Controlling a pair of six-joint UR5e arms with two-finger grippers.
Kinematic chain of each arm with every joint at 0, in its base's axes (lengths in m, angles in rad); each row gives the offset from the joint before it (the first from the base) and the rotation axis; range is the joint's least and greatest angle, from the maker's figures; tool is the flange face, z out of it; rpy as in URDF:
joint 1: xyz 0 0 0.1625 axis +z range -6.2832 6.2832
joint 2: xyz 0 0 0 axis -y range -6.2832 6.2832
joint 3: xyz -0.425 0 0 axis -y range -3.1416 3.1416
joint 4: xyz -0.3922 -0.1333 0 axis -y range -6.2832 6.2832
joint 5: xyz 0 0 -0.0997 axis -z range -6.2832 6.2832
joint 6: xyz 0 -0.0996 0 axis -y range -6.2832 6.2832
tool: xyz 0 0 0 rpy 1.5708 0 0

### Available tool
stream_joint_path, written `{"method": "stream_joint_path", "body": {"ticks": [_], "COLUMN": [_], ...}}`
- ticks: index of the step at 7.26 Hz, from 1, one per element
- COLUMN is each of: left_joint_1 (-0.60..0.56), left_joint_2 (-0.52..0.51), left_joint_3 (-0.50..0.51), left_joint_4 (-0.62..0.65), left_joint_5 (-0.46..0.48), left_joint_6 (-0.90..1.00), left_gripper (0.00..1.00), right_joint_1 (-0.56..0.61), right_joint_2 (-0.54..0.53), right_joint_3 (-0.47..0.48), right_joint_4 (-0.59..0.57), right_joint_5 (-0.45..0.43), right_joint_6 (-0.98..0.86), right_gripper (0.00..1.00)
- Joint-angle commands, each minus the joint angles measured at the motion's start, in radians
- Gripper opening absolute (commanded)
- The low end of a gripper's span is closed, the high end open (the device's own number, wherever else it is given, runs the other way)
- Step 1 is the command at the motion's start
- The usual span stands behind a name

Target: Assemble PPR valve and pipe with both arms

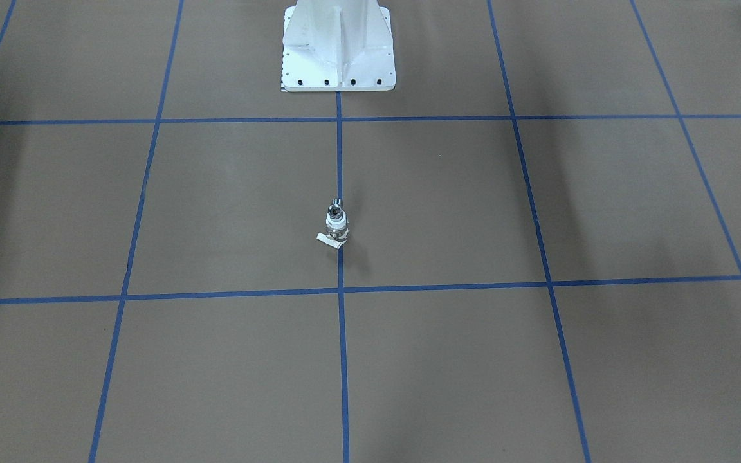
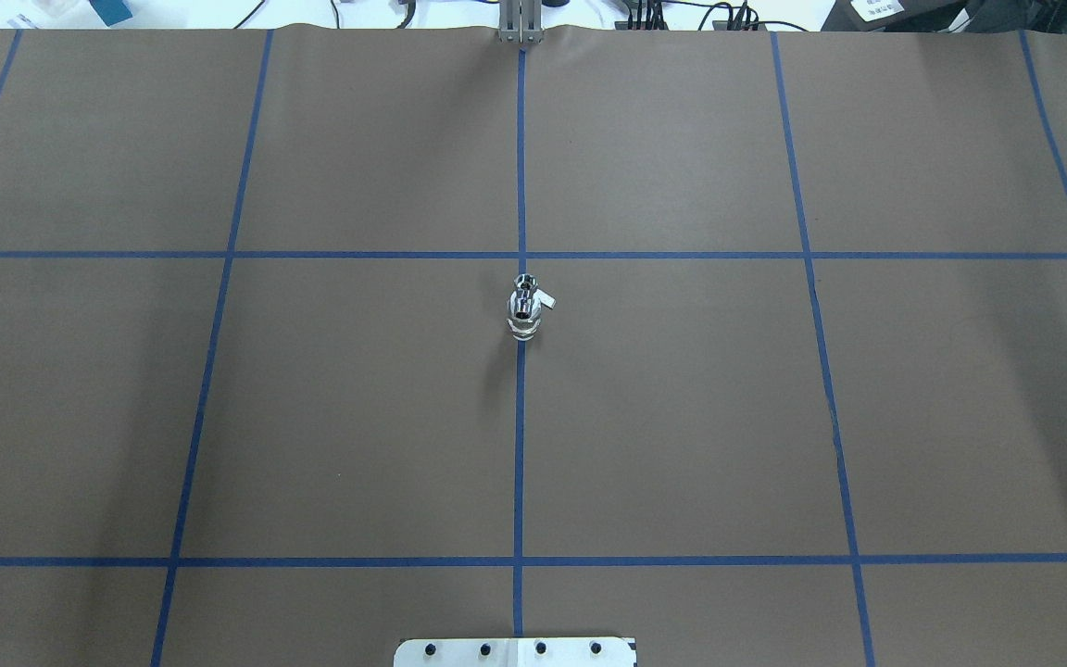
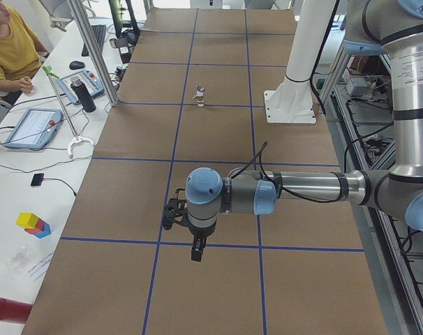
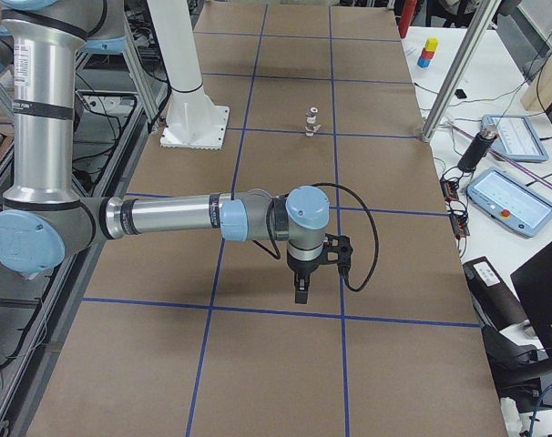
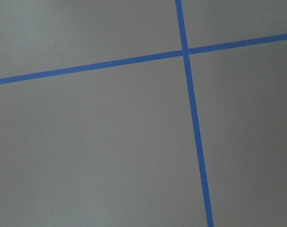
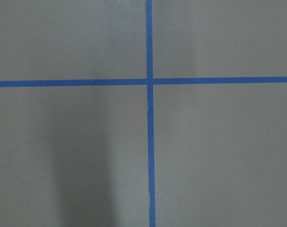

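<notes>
The pipe (image 1: 335,209), stacked on the PPR valve (image 1: 336,226) (seemingly joined), could be toppled by a nudge. Whether the left gripper (image 3: 195,252) and right gripper (image 4: 301,293) are spread cannot be told.

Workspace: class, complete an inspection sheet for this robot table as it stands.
Surface: brown mat with a blue tape grid.
Job's things: pipe stands atop valve, upright on the centre line.
Clutter: nothing seen.
Grippers: left gripper and right gripper hang above the mat, far from the parts; open or shut cannot be told.
Cables: black cable loops at the right wrist.
Surroundings: white pedestal; operator and tablet at the side desks.
</notes>
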Motion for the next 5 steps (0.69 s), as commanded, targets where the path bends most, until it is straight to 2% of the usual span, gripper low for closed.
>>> {"method": "stream_joint_path", "body": {"ticks": [1,5], "left_joint_1": [0.0,0.001], "left_joint_2": [-0.001,0.0], "left_joint_3": [0.0,0.0], "left_joint_4": [-0.002,-0.022], "left_joint_5": [0.0,0.0], "left_joint_6": [0.0,0.0], "left_gripper": [1.0,1.0], "right_joint_1": [-0.002,-0.002], "right_joint_2": [0.0,-0.006], "right_joint_3": [-0.003,-0.003], "right_joint_4": [0.0,0.0], "right_joint_5": [0.0,0.003], "right_joint_6": [0.001,0.001], "right_gripper": [1.0,1.0]}}
